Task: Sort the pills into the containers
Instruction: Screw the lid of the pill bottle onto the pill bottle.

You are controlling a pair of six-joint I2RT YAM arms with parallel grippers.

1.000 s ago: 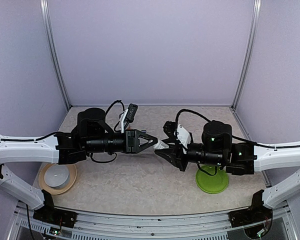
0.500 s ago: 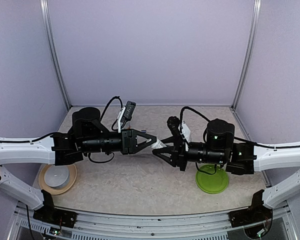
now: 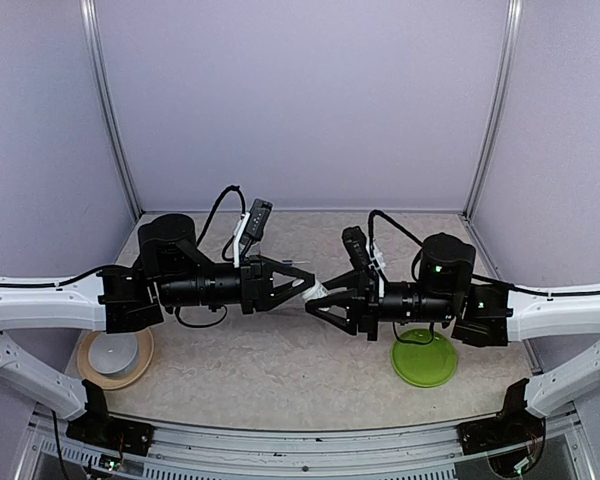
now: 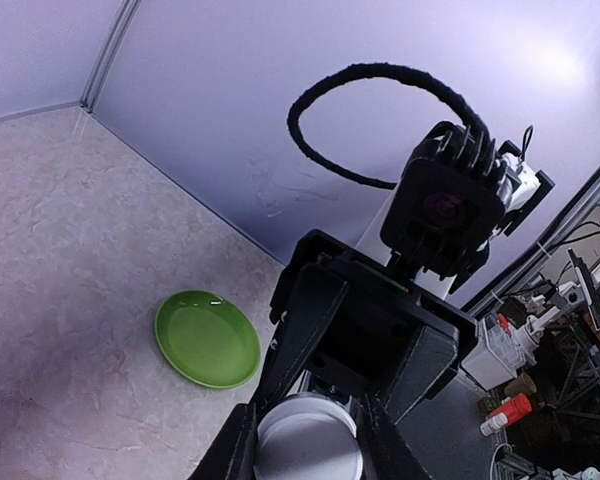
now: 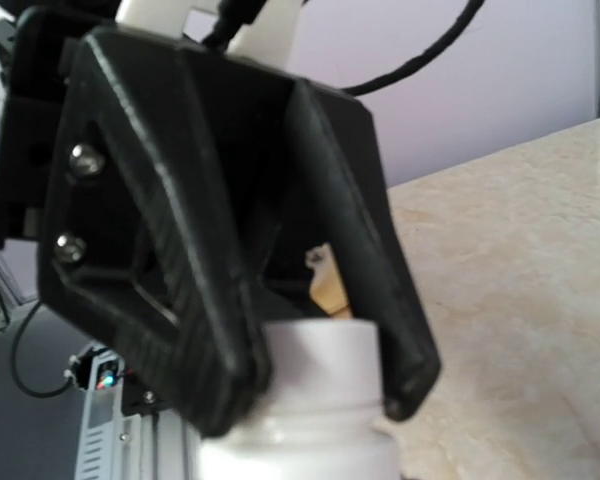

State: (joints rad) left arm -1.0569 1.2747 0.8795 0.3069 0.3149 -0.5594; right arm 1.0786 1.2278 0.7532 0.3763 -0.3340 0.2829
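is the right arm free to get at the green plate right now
probably not yet: the right pincer is shut on a small bottle whose white cap the left pincer clamps, and the green plate lies back near its own forearm

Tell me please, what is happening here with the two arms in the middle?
The two arms meet above the middle of the table with a small vial between them. The right gripper appears to hold its body, while the left gripper is shut on its white cap, perhaps to unscrew it. The green plate and the white bowl lie untouched at the sides. No pills are visible.
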